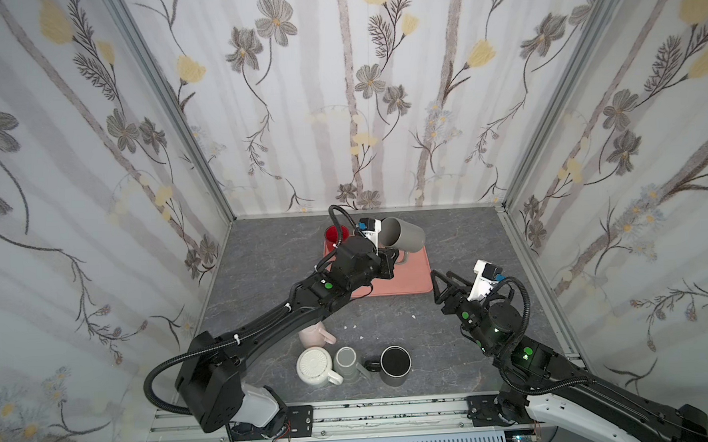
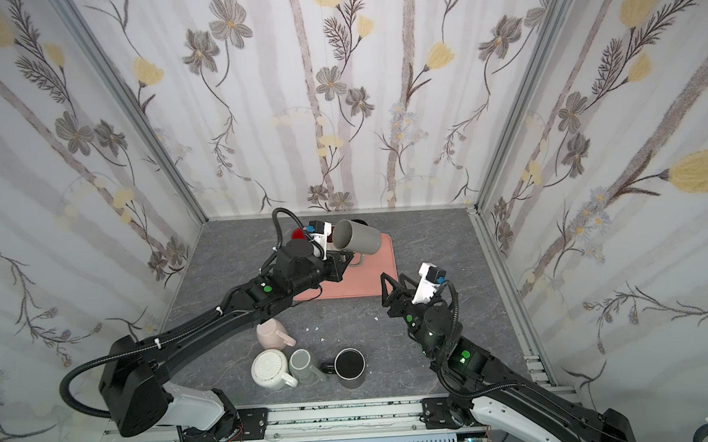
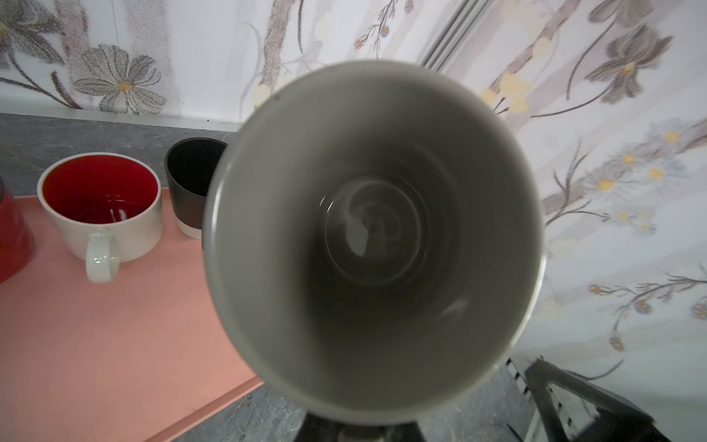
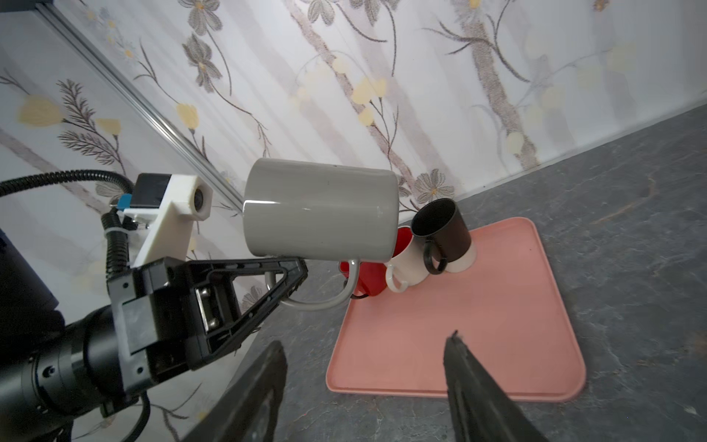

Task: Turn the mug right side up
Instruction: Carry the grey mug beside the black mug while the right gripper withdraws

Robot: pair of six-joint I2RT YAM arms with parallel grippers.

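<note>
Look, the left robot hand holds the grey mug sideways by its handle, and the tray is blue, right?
Not quite: the tray is pink, not blue, as the right wrist view shows. The rest is right: the left gripper holds the grey mug sideways by its handle.

the black left arm [image 1: 266,330] and right arm [image 1: 501,320] carry round green markers [image 1: 328,285], ribbed black cable hoses [image 1: 147,386], white base shells [image 1: 256,404], white camera brackets [image 1: 482,284] and skeletal triangular fingers [image 4: 296,272].
</note>
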